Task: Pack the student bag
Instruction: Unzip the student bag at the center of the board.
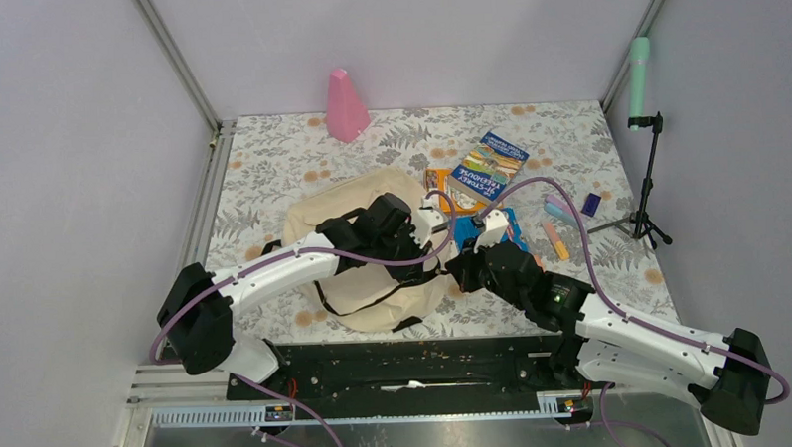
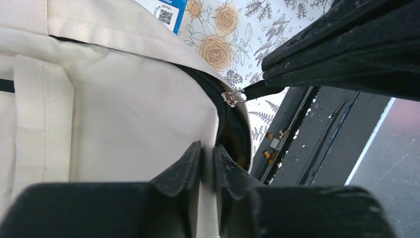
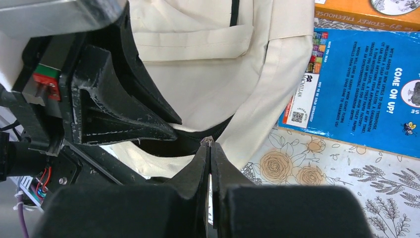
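The student bag (image 1: 358, 247) is a beige backpack with black straps, lying on the flowered table. My left gripper (image 1: 431, 244) is closing on the bag's fabric edge beside the zipper opening; the pinch shows in the left wrist view (image 2: 208, 154). My right gripper (image 1: 455, 263) is shut on the black zipper pull tab (image 2: 257, 90), just past the metal slider (image 2: 232, 97). In the right wrist view its fingertips (image 3: 210, 145) meet at the dark zipper opening (image 3: 168, 145). The bag's mouth is partly open and dark inside.
A blue book (image 3: 366, 74) lies right of the bag, an orange book (image 3: 366, 11) and another book (image 1: 488, 168) behind it. Markers (image 1: 557, 240) and a purple eraser (image 1: 591, 204) lie to the right. A pink cone (image 1: 345, 106) stands at the back, a tripod (image 1: 649, 190) at the far right.
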You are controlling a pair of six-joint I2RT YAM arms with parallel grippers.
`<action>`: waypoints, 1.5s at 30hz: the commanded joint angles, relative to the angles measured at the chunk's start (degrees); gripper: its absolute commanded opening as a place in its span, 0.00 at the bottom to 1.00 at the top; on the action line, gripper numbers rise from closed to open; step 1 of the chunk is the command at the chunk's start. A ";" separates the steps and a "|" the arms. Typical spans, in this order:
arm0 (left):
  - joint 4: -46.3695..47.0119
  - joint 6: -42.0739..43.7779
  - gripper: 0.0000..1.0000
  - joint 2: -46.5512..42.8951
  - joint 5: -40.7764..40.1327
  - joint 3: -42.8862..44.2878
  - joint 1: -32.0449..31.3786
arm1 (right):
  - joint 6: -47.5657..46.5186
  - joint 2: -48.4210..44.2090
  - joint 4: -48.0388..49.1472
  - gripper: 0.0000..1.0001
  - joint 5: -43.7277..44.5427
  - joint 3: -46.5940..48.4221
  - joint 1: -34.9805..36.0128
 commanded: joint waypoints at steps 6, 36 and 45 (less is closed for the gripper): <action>1.86 -0.64 0.00 -5.52 0.09 -0.47 -0.02 | 1.16 -1.00 -0.11 0.00 8.90 -1.11 -0.31; 7.55 -1.58 0.00 -23.44 -0.37 -8.71 -0.04 | 2.09 8.83 -4.57 0.00 8.71 5.47 -5.47; 10.91 -0.39 0.00 -31.86 -2.59 -11.24 0.05 | 2.66 11.61 -4.62 0.00 6.10 6.01 -8.15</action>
